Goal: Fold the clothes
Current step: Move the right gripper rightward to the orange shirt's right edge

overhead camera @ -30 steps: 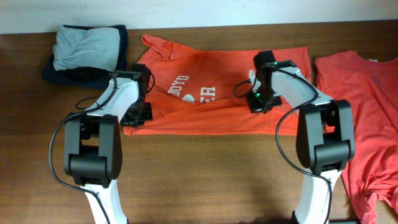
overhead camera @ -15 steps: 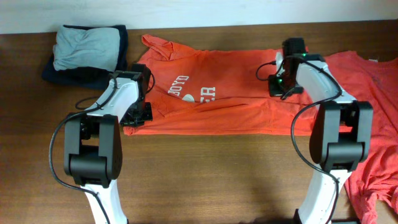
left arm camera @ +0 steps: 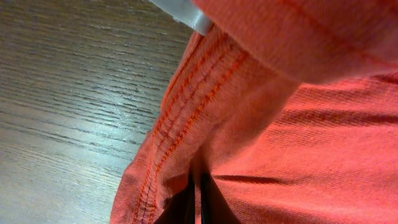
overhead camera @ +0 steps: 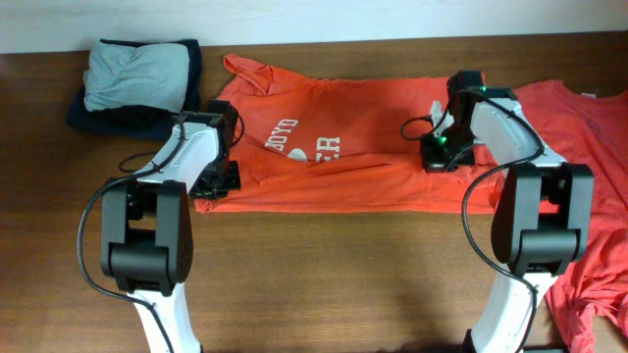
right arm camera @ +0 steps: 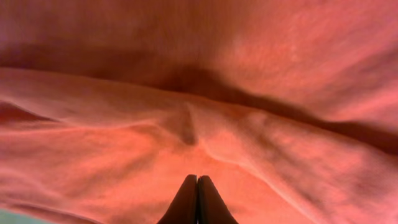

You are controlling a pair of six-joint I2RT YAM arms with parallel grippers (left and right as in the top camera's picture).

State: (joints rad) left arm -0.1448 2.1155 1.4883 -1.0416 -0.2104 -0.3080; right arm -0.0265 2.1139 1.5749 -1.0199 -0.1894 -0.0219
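L gripper [left arm camera: 196,198] clamped on T-shirt [overhead camera: 343,181] hem; R gripper [right arm camera: 198,198] jaws together, tips against cloth. T-shirt long axis ran left-right, lettering faced up.

The right gripper [overhead camera: 435,157] has swung rightward across the shirt [overhead camera: 334,176], then eased back toward its front edge.

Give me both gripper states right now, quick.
Left gripper: closed, pinching the orange T-shirt at its stitched edge.
Right gripper: closed, tips over the same shirt; no cloth visibly pinched.
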